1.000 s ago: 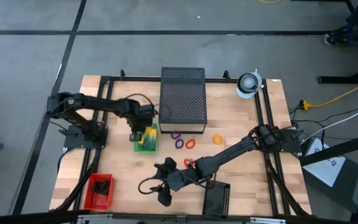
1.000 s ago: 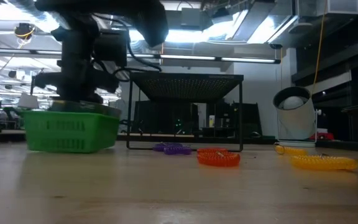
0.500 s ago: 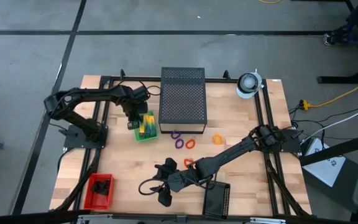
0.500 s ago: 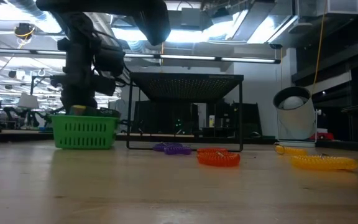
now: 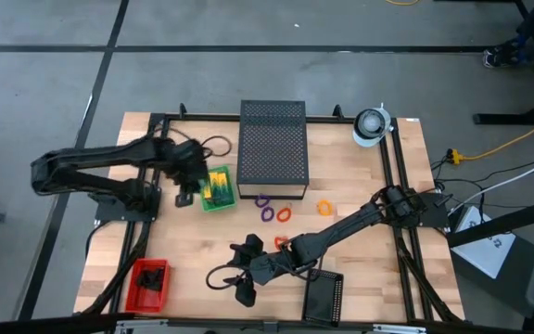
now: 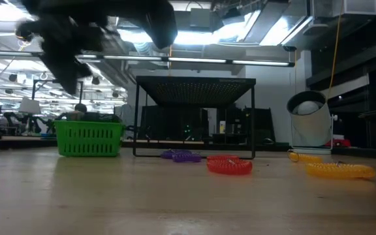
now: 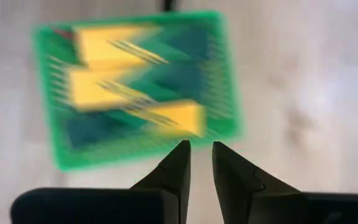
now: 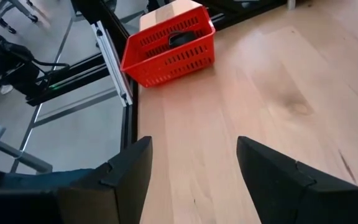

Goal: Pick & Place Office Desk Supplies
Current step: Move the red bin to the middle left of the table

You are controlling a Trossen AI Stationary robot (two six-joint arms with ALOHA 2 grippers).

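A green basket point(image 5: 206, 202) stands on its bottom on the table, left of the black perforated box point(image 5: 272, 148). Yellow-and-green crayon boxes point(image 7: 129, 81) lie in it. My left gripper point(image 7: 198, 149) hovers above the basket's edge point(image 5: 185, 192), its fingers a narrow gap apart with nothing between them. Purple rings point(image 5: 265, 207), an orange-red ring point(image 5: 283, 214) and an orange ring point(image 5: 324, 208) lie in front of the box. My right gripper point(image 5: 240, 272) waits part open near the front edge, holding nothing point(image 8: 194, 162).
A red basket point(image 5: 148, 284) with a dark item in it stands at the near left corner point(image 8: 169, 46). A black mesh tray point(image 5: 323, 297) lies at the near edge. A white round object point(image 5: 371, 125) sits at the far right. Yellow rings point(image 6: 338, 170) lie toward the right.
My left gripper first slid the green basket along the table toward the far edge. It then came off the basket, rose and drew back toward the table's left edge. The basket stays where it was left.
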